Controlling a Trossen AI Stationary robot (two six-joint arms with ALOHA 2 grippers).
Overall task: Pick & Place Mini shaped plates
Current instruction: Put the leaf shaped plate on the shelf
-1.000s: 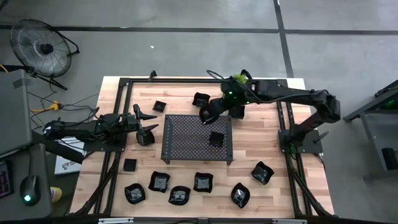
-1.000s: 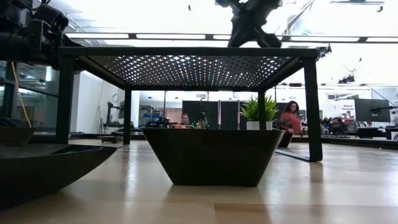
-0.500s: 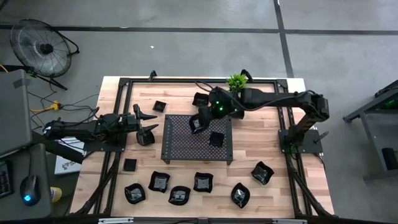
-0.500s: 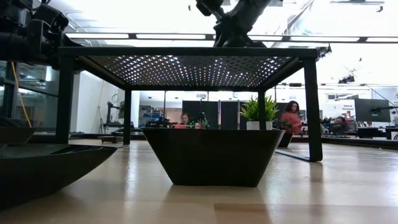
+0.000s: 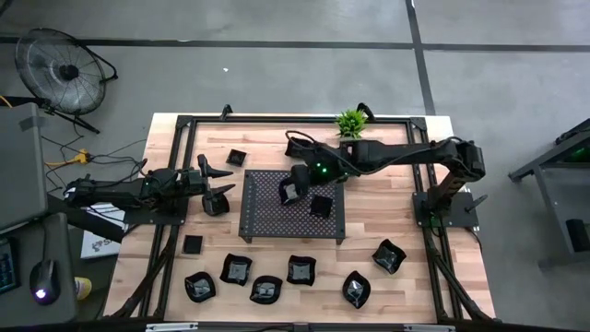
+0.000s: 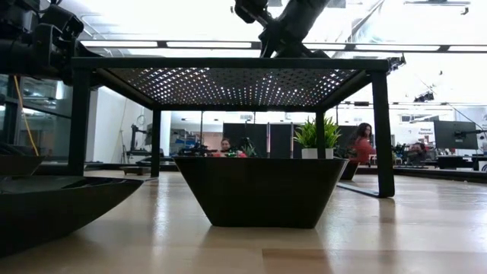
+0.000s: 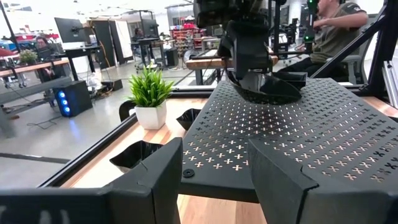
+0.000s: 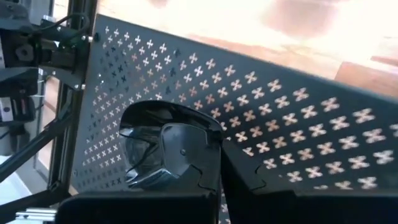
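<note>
Black and glossy, the mini plate (image 5: 290, 191) you care about is pinched by its rim in your right gripper (image 5: 293, 188), fingers closed on it, low over the perforated tray (image 5: 267, 217). In the right wrist view you see the plate (image 8: 155, 149) against the inner face of the fingers (image 8: 186, 155), with the tray's cross-shaped holes right beneath it. Whether the plate touches the tray yet, you cannot tell from these views.

Just beside that gripper, toward the right arm's base, a second plate (image 5: 321, 206) already lies on the tray. Behind the gripper, off the tray's far edge, sits another plate (image 5: 297, 146), and further along that edge a small square one (image 5: 237, 158). A green plant (image 5: 351, 122) stands well behind the right arm.

Your left gripper (image 5: 218, 184) waits off the tray's left side, well apart from the right one, its fingers (image 7: 283, 180) spread with nothing between them, facing the tray. A row of plates (image 5: 265, 290) lines the table's near edge, well apart from both grippers, with one more (image 5: 388, 255) towards the right.
</note>
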